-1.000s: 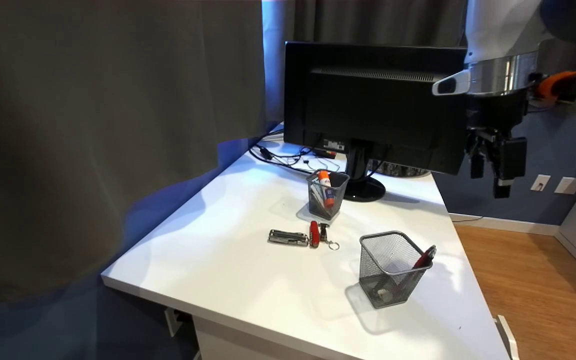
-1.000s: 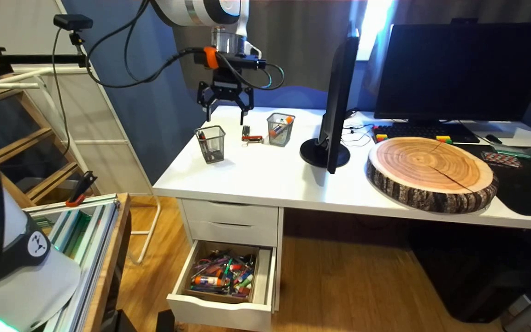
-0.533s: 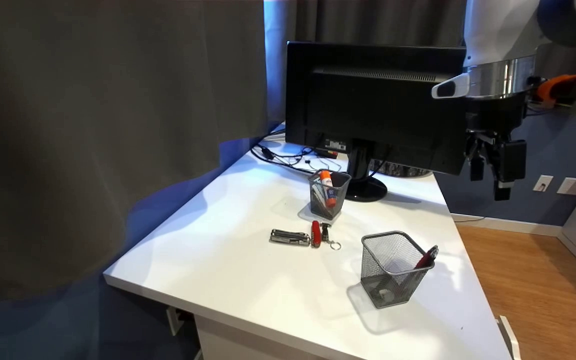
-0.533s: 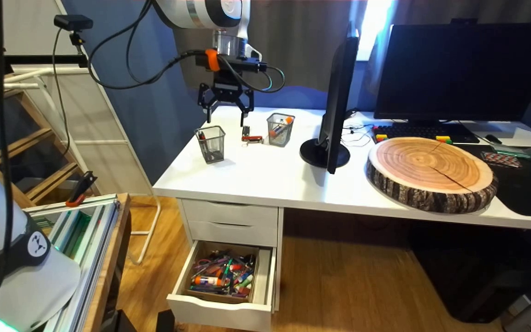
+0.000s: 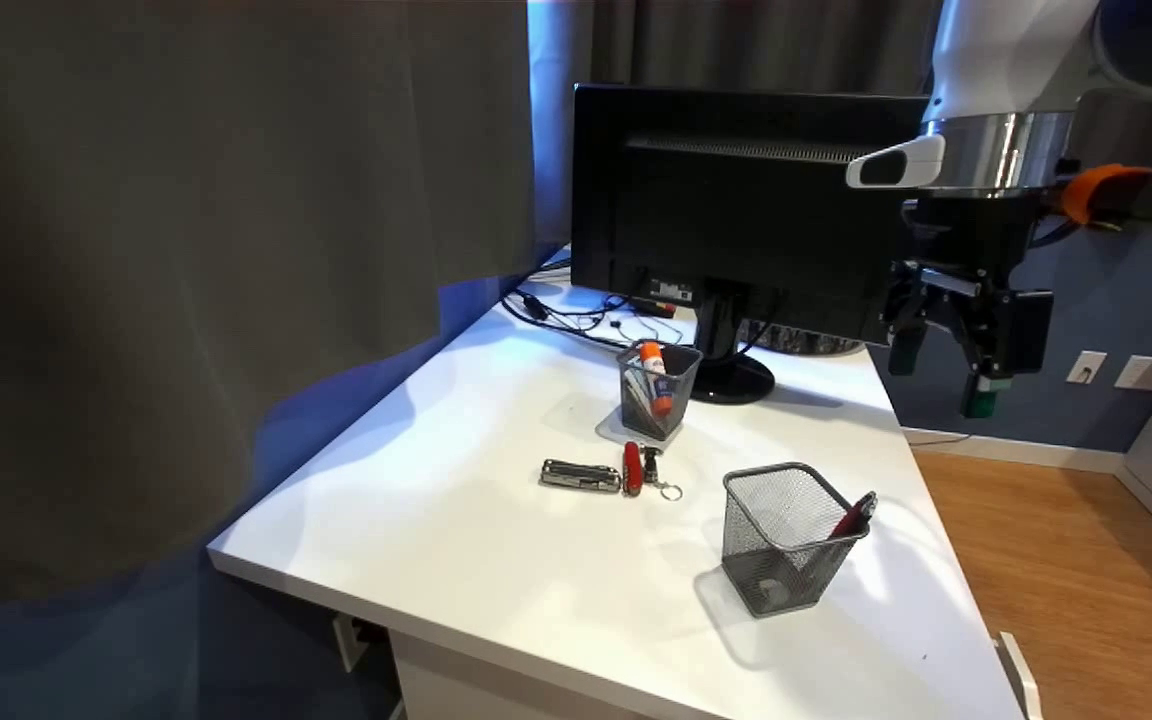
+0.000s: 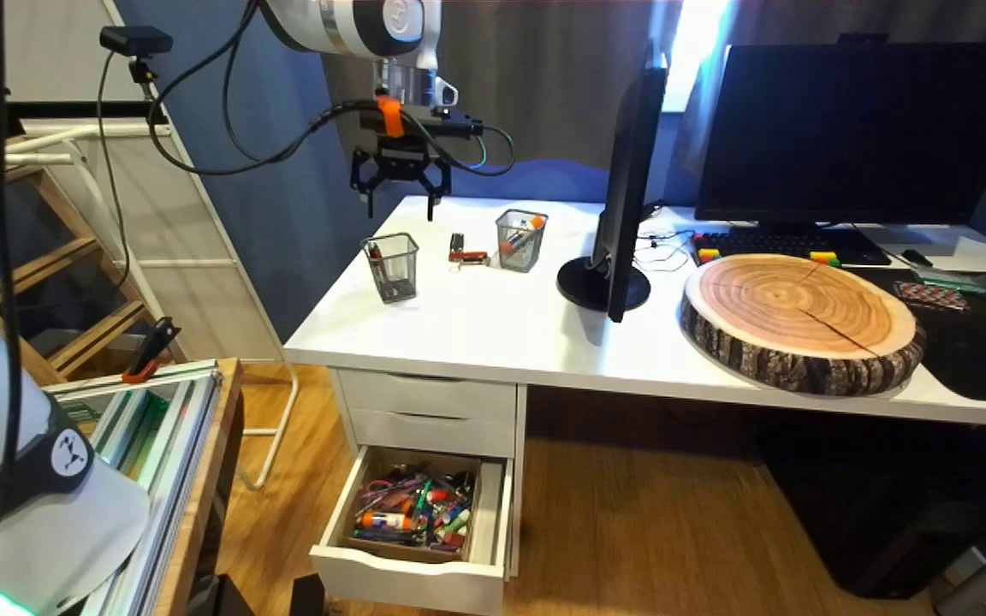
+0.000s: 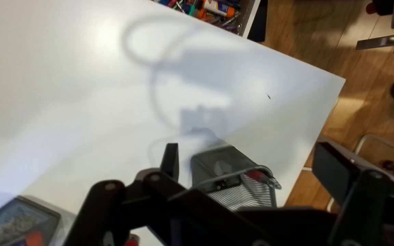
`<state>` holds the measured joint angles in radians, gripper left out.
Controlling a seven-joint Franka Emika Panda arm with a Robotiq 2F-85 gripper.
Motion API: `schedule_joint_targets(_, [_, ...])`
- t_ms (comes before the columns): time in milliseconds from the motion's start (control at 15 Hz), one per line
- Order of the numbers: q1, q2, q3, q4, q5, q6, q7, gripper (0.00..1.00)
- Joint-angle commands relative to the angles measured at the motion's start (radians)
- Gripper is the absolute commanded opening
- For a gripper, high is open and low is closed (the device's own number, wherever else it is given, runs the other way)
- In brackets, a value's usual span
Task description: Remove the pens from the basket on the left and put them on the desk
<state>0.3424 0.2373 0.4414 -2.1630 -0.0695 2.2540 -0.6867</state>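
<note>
The basket, a dark grey wire-mesh cup [image 5: 742, 528], stands on the white desk [image 5: 486, 580] near its edge. It also shows in an exterior view [image 6: 404, 272] and in the wrist view [image 7: 201, 167]. One red pen with a dark clear-tipped end [image 5: 852, 515] leans in it and sticks out over a rim corner; it shows in the wrist view too [image 7: 256, 176]. A small pale item lies at the cup's bottom. My gripper [image 5: 942, 380] is open and empty, above the cup and apart from it. In the wrist view its fingers [image 7: 332, 171] stand wide to either side of the cup.
A smaller mesh holder [image 5: 681, 405] with an orange glue stick stands farther back. A multitool [image 5: 579, 476], a red pocket knife [image 5: 632, 469] and a keyring [image 5: 669, 492] lie before it. A monitor [image 5: 746, 220] stands behind. A wood slab [image 6: 801, 316] and an open drawer [image 6: 416, 582] also show.
My gripper was almost still, then moved to the left in both exterior views and turned a little. It stays open. The cup and pen have not moved.
</note>
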Motion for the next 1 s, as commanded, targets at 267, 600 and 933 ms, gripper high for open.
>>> schedule_joint_targets(267, [-0.013, -0.052, 0.103, -0.152, 0.174, 0.196, -0.42, 1.0])
schedule_joint_targets(600, [0.004, -0.025, 0.11, -0.166, 0.156, 0.227, -0.524, 1.0])
schedule_joint_targets(933, [0.012, 0.014, 0.105, -0.134, 0.139, 0.231, -0.542, 1.0])
